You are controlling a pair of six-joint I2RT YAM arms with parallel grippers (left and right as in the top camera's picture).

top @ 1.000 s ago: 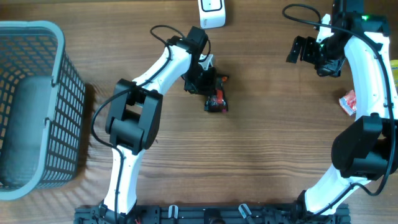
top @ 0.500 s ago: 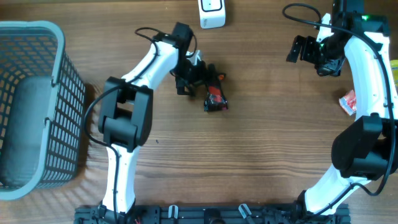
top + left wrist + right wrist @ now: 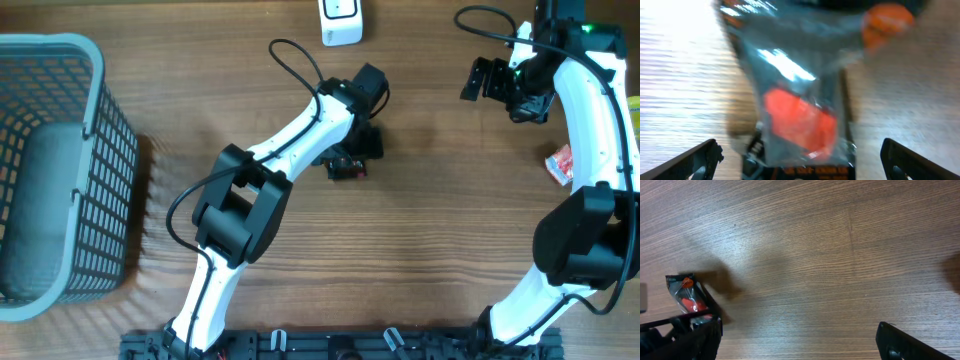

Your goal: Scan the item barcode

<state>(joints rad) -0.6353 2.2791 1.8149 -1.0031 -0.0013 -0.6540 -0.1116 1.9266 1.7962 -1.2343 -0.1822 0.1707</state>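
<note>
Turned in place over the packet [image 3: 347, 168], the left arm now reaches over it from the far side, and the left gripper [image 3: 358, 146] has spread wide. In the left wrist view, the fingers [image 3: 697, 157] stand far apart with the packet [image 3: 797, 117] blurred between and beyond them. It is a clear wrapper with orange and black inside, lying flat on the wooden worktop [image 3: 420, 250]. The right gripper [image 3: 484, 79] hangs wide and empty, well apart at the far right. A white scanner [image 3: 341, 20] sits at the far edge, and a grey basket [image 3: 95, 120] stands at the left.
</note>
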